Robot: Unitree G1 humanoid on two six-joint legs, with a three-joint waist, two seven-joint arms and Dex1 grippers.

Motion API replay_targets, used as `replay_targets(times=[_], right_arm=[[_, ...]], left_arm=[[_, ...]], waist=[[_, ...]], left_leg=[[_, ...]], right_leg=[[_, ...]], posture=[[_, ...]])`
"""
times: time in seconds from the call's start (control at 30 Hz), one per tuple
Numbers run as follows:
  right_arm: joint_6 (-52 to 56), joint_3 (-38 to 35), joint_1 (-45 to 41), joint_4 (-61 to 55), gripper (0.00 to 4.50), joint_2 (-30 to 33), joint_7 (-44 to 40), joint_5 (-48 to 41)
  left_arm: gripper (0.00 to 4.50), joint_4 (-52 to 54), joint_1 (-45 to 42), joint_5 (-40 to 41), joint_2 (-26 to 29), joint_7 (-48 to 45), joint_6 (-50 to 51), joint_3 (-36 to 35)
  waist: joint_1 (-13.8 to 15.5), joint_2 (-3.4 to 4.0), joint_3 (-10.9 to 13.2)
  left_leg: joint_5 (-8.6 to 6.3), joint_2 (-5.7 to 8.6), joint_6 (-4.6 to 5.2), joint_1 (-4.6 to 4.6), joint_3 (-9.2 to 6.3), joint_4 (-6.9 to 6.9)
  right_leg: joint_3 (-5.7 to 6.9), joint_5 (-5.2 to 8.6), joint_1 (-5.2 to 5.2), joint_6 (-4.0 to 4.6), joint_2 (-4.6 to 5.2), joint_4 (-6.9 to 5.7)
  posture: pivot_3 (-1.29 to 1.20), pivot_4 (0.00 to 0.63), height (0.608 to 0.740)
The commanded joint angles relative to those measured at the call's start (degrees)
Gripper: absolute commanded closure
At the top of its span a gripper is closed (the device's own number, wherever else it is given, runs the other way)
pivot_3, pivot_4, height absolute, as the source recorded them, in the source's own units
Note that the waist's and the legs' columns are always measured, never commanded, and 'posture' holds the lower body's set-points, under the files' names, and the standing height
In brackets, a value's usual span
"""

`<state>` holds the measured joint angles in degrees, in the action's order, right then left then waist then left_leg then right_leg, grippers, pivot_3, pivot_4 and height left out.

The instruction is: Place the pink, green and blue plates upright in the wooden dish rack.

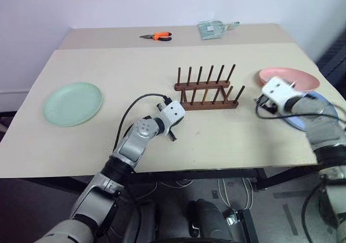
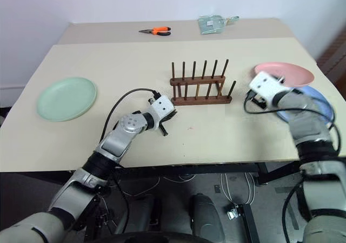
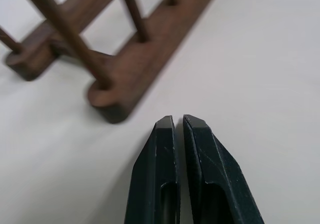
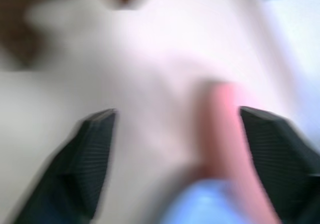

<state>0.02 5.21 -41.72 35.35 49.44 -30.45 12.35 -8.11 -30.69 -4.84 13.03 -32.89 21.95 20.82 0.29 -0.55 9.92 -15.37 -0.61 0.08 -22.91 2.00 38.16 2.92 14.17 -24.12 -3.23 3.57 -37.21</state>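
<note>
The wooden dish rack (image 1: 206, 89) stands empty at mid-table. My left gripper (image 3: 178, 121) is shut and holds nothing, its tips just short of the left end of the rack's near rail (image 3: 112, 102). The green plate (image 1: 72, 103) lies flat at the far left. At the right, the pink plate (image 1: 289, 78) lies flat beyond the blue plate (image 1: 323, 113), which my right arm partly covers. My right gripper (image 4: 177, 113) is open, and the pink plate's rim (image 4: 225, 129) shows between its fingers, close to one finger (image 4: 280, 154). I cannot tell whether they touch.
Orange-handled pliers (image 1: 157, 36) and a clear packet (image 1: 212, 29) lie on the back table. The table's right edge runs close by the pink and blue plates. Bare tabletop (image 1: 135, 75) stretches between the green plate and the rack.
</note>
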Motion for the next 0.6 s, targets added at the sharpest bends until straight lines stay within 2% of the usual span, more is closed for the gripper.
replay_targets(times=[0.03,0.2,0.43,0.47,0.5,0.53,0.6], right_arm=[[-6.29,0.96,-6.1,11.39,0.45,1.59,1.05,2.83],[-10.37,5.39,-13.19,25.95,0.45,1.48,1.23,8.03],[-11.47,9.24,-17.43,35.67,0.45,1.1,4.91,12.81],[-11.58,9.46,-17.63,36.25,0.96,1.0,5.22,13.08],[-11.72,9.53,-17.77,36.65,1.22,0.91,5.4,13.26],[-11.9,9.45,-17.85,36.96,1.68,0.81,5.3,13.24],[-12.17,9.03,-17.89,37.31,2.81,0.57,5.46,12.96]], left_arm=[[4.24,6.84,2.37,2.42,1.05,-2.94,0.5,-0.84],[4.24,10.09,4.41,3.25,2.14,-3.64,1.88,-1.59],[4.24,14.28,6.78,4.18,2.85,-3.8,4.02,-1.96],[4.24,14.57,7.09,4.22,2.99,-3.78,4.13,-1.97],[4.24,14.75,7.27,4.25,3.08,-3.78,4.21,-1.97],[4.24,14.89,7.4,4.27,3.11,-3.73,4.4,-1.98],[4.24,15.02,7.59,4.23,3.32,-3.72,4.42,-2.08]], waist=[[0.03,-0.02,0.01],[0.34,-0.01,0.02],[0.19,0.02,0.02],[0.15,0.02,0.02],[0.12,0.02,0.02],[0.11,0.02,0.02],[0.07,0.02,0.02]], left_leg=[[0.0,0.0,0.0,0.0,0.0,-0.01],[0.0,0.01,0.0,-0.03,0.08,-0.01],[0.0,0.01,0.0,-0.06,0.22,-0.02],[0.0,0.01,0.0,-0.06,0.23,-0.02],[0.0,0.0,0.0,-0.05,0.23,-0.02],[0.0,0.0,0.0,-0.05,0.24,-0.03],[0.0,0.0,0.0,-0.05,0.24,-0.03]], right_leg=[[0.0,0.0,0.0,0.0,0.0,0.01],[-0.05,0.0,-0.03,0.0,0.02,0.03],[-0.2,-0.01,-0.13,0.0,0.04,0.03],[-0.21,-0.01,-0.13,0.0,0.04,0.03],[-0.22,0.0,-0.13,0.0,0.03,0.02],[-0.23,-0.01,-0.13,0.0,0.03,0.02],[-0.23,-0.01,-0.14,0.0,0.02,0.02]], posture=[[0.0,0.15,0.74],[0.0,0.15,0.74],[0.0,0.15,0.74],[0.0,0.15,0.74],[0.0,0.15,0.74],[0.0,0.15,0.74],[0.0,0.15,0.74]])
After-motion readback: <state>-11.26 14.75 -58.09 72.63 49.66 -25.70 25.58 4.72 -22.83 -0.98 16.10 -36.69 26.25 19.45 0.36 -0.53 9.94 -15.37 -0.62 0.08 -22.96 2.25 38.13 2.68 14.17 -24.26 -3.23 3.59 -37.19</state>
